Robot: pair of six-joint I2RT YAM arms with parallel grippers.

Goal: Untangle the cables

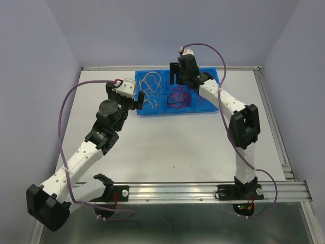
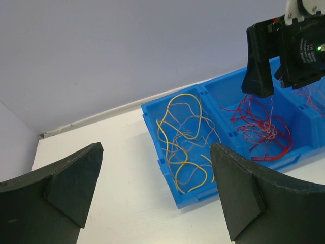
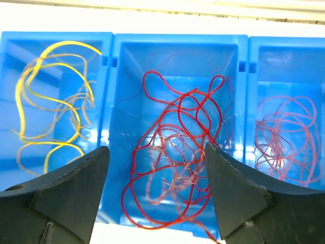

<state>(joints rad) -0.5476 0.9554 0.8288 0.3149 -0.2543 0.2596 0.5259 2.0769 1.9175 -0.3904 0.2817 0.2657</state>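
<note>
Top view: the thin, curly cables (image 1: 179,96) all lie inside a blue plastic three-compartment bin (image 1: 152,113) on the far half of the white table (image 1: 177,152).
- The yellow-cream bundle (image 1: 150,84) is in the left compartment and reads pale here.
- The red bundle (image 1: 177,97) is in the middle compartment.
- The right compartment is mostly hidden behind the right arm.
- The left gripper (image 1: 138,100) is at the bin's left end.
- The right gripper (image 1: 183,80) is above the middle compartment, pointing more sideways than down.

Left wrist view:
- The left gripper (image 2: 155,152) has its jaws spread wide with nothing between them. It sits above the table (image 2: 117,168) and is aimed at the bin (image 2: 167,178).
- The yellow-cream bundle (image 2: 185,137) is loose, open loops, bright yellow mixed with duller tan strands.
- The red bundle (image 2: 264,127) is denser and knotted at its centre.
- The right gripper (image 2: 274,56) hangs directly over the red bundle. I can't tell whether it touches.
- A small label (image 2: 303,48) on the gripper body is too small to read. A green light (image 2: 319,48) is lit beside it.

Right wrist view:
- The right gripper (image 3: 156,150) also has its jaws apart and grips nothing. It is centred over the middle compartment of the bin (image 3: 177,40).
- The red bundle (image 3: 177,152) shows big outer red loops, with paler pink strands tangled into the core.
- The yellow-cream bundle (image 3: 51,101) is in the left compartment.
- The pink bundle (image 3: 287,132) is in the right compartment. Its strands are fine, faint and tightly scribbled.
- No bundle crosses a divider.
</note>
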